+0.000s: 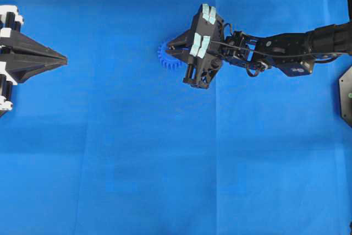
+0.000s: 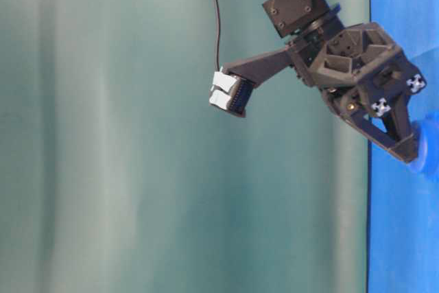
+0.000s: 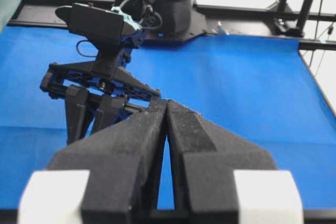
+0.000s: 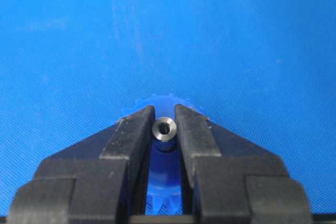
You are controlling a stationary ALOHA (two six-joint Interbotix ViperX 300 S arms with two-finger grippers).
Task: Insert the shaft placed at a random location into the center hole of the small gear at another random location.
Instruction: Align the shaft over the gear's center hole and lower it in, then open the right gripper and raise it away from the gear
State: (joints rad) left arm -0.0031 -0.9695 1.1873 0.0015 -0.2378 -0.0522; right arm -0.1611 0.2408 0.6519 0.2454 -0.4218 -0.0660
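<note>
Right pincer (image 4: 164, 124) clamped on my pin (image 4: 164, 128), tips right over the blue gear (image 1: 166, 56), which lies on the desk's blue cloth (image 1: 165, 163) above centre. Left pincer (image 1: 65, 58) closed, empty, parked at the left edge.

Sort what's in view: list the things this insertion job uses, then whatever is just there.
Job:
shaft, clamped in the right tool
small gear, under that tool

Just there:
left tool, shut, off to the side
blue cloth
green backdrop

Overhead, table-level, two wrist close-ups
</note>
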